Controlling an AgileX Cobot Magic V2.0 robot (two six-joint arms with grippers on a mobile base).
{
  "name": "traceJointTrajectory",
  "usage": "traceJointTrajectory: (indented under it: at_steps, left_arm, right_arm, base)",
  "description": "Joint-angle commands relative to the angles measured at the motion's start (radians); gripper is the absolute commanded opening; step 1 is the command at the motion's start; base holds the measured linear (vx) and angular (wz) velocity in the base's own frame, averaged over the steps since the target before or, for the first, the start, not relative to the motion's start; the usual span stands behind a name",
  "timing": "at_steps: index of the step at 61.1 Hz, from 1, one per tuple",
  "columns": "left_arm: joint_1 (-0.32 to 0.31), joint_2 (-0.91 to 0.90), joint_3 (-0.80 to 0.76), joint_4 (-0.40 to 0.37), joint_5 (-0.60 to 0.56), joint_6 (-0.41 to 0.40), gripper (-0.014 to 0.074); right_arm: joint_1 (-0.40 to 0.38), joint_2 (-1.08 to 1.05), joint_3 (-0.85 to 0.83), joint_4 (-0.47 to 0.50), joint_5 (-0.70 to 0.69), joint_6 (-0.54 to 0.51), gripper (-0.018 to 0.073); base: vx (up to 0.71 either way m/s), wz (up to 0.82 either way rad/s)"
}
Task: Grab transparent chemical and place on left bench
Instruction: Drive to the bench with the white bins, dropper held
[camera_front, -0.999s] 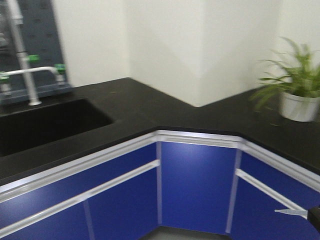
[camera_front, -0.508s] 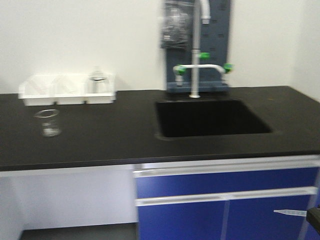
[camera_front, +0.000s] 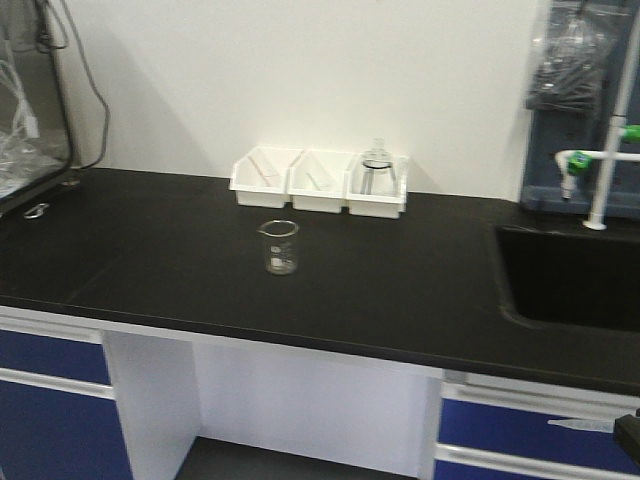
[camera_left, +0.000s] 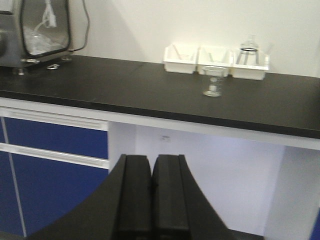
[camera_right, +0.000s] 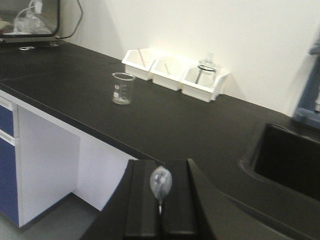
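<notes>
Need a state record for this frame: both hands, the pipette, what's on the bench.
right hand: shut on the dropper pipette, bulb showing between its fingers
left hand: shut, empty
left bench: black worktop; pipette not yet on it
on bench: glass beaker standing alone in front of three white bins; flask in the rightmost bin
right end: black sink

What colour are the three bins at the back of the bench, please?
White. The three bins show most clearly in the exterior front-facing view.
</notes>
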Motion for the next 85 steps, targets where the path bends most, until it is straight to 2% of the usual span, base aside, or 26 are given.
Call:
traceJointTrajectory:
  at_steps: [1, 33, 85]
  left_arm:
    - [-0.002, -0.019, 0.016, -0.001, -0.078, -0.008, -0.0003]
    - [-0.002, -0.019, 0.016, -0.001, -0.078, -0.008, -0.0003]
    - [-0.002, -0.019, 0.016, -0.001, -0.078, -0.008, -0.0003]
  right_arm:
    - [-0.005, -0.002, -0.03, 0.023, -0.044, 0.0, -0.0004]
    - [-0.005, -0.002, -0.03, 0.023, -0.044, 0.0, -0.0004]
    - [-0.005, -0.002, -0.03, 0.022, -0.044, 0.0, -0.0004]
  base:
    - [0.23, 0.38]
    - [0.28, 0.21]
    - [0.34, -0.1]
